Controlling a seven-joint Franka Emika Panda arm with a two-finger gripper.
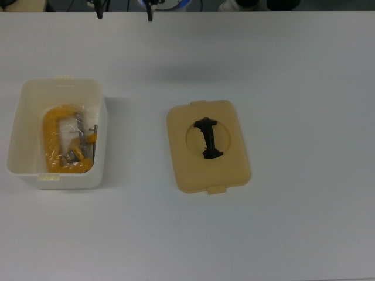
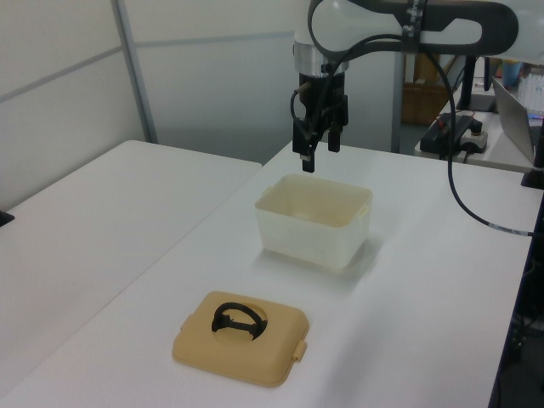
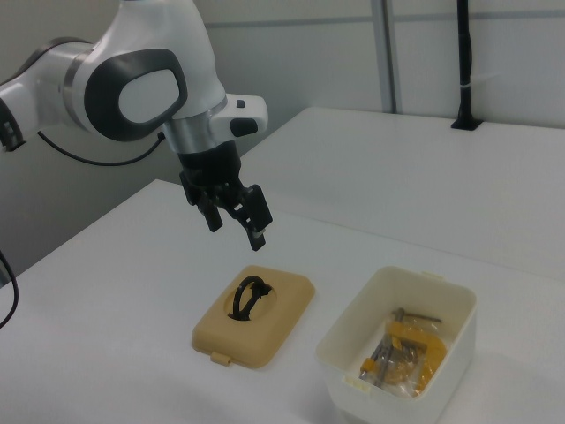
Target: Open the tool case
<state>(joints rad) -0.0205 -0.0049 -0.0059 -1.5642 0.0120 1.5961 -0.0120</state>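
The tool case stands open in two parts on the white table. Its white box (image 1: 101, 171) (image 2: 314, 235) (image 3: 346, 355) sits at the top view's left, holding a yellow clamp (image 1: 58, 126) (image 3: 399, 340) and bagged metal parts. The tan-yellow lid (image 1: 228, 167) (image 2: 246, 355) (image 3: 284, 311) lies flat beside the box, apart from it, with its black handle (image 1: 207, 138) (image 2: 235, 321) (image 3: 250, 295) facing up. My gripper (image 2: 320, 154) (image 3: 238, 232) hangs high above the table, open and empty, touching neither part. Its fingertips show at the top view's upper edge.
A second white table (image 2: 76, 221) adjoins at the left view's left, across a narrow gap. A black cable (image 2: 476, 208) hangs over the table at the left view's right, with a laptop and gear beyond. My black fingertips (image 1: 149, 13) poke in at the top view's upper edge.
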